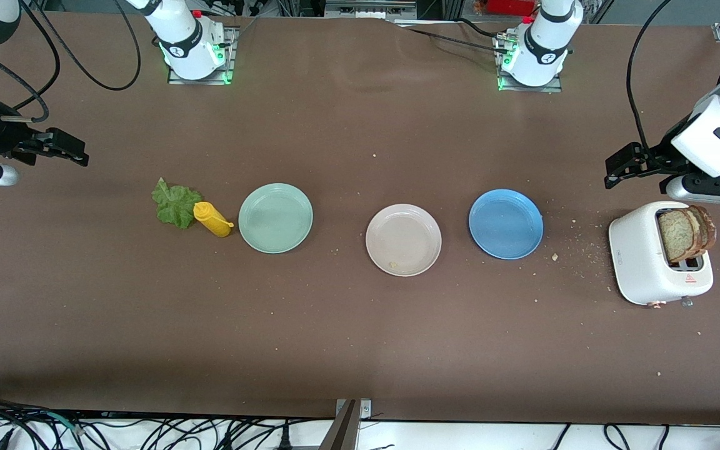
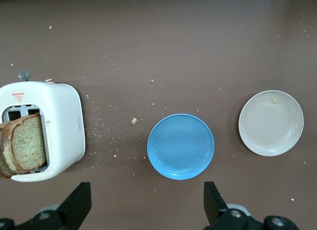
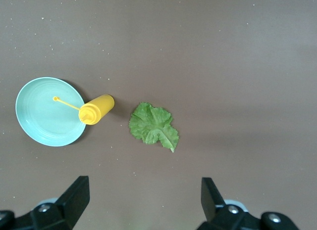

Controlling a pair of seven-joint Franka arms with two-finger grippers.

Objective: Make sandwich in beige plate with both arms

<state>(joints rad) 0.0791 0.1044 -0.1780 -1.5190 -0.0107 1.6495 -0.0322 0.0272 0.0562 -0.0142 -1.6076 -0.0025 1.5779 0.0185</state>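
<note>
Both end effectors gape wide, empty: left end effector (image 1: 624, 169) hangs near the toaster (image 1: 641, 262) holding toast slices (image 1: 685, 232); right end effector (image 1: 66, 150) hovers over the counter (image 1: 360, 337) near the lettuce leaf (image 1: 174, 204). Between them, the beige plate (image 1: 403, 239) holds only a crumb.

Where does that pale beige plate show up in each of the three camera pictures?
Front view: the beige plate sits mid-table, between the mint-green plate and the blue plate.
Left wrist view: it lies at the picture's edge, beside the blue plate.
Right wrist view: not in it.
Shared landmark: the blue plate links front and left wrist views; the mint-green plate links front and right wrist views.
</note>
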